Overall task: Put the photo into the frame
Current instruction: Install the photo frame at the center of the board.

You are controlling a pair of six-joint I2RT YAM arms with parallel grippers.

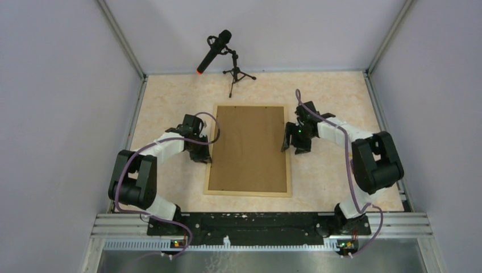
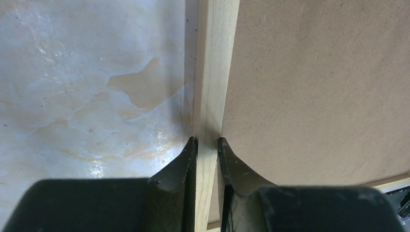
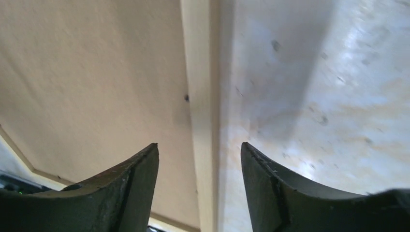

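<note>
The light wood frame lies flat in the middle of the table with a brown backing board filling it. The photo is hidden. My left gripper is at the frame's left side. In the left wrist view it is shut on the wood strip, one finger on the table side and one over the board. My right gripper is at the frame's right side. In the right wrist view it stands open astride the strip, its fingers clear of the wood.
A black microphone on a small tripod stands at the back of the table, behind the frame. Grey walls close in the left, right and back. A metal rail with both arm bases runs along the near edge.
</note>
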